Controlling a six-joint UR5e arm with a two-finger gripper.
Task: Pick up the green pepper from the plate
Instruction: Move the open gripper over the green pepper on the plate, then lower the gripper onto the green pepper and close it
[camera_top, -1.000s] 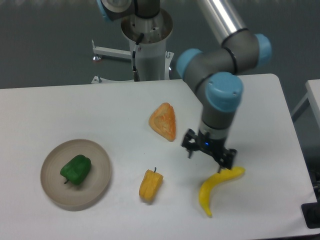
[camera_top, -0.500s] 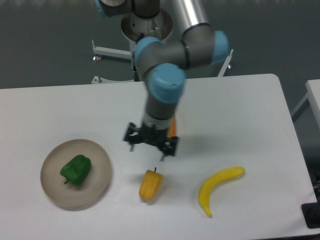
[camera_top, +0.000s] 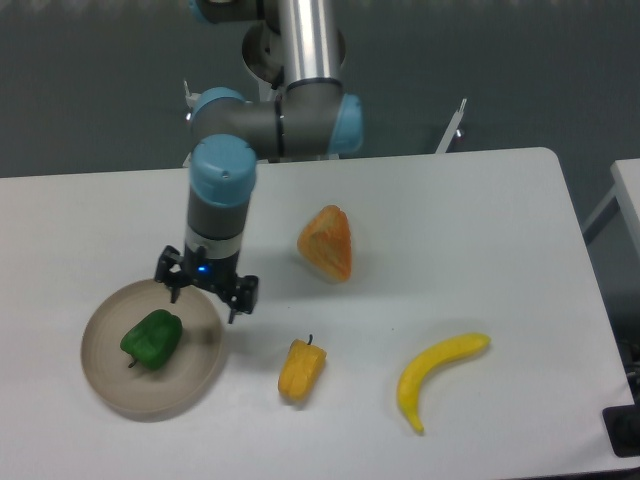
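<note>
Pepper first: the green pepper (camera_top: 152, 339) lies on its side in the middle of the plate (camera_top: 120, 388), a round tan dish with a raised rim that sits at the near left of the white tabletop (camera_top: 480, 230). The pepper's long axis runs on a slant, from its blunt end at the far right down to its short dark stem at the near left. Nothing touches the pepper.

The gripper (camera_top: 206, 290) hangs just to the far right of the pepper, above the plate's far right rim. It points down at a slight tilt, its two fingers are spread apart, and it holds nothing. A small blue light shows on its body. The fingers stand in a line that slopes from far left to near right, which looks roughly crosswise to the pepper's long axis, though the exact angle is hard to judge from this view.

So the pepper lies toward the near left of the gripper, close by. The coming move likely calls for a short shift that way, and then a descent so the fingers straddle the pepper's narrower width.

Farther out on the tabletop, well to the right of the plate, lie a yellow-orange pepper (camera_top: 301, 369), an orange wedge-shaped piece (camera_top: 327, 242) and a banana (camera_top: 436, 377).
</note>
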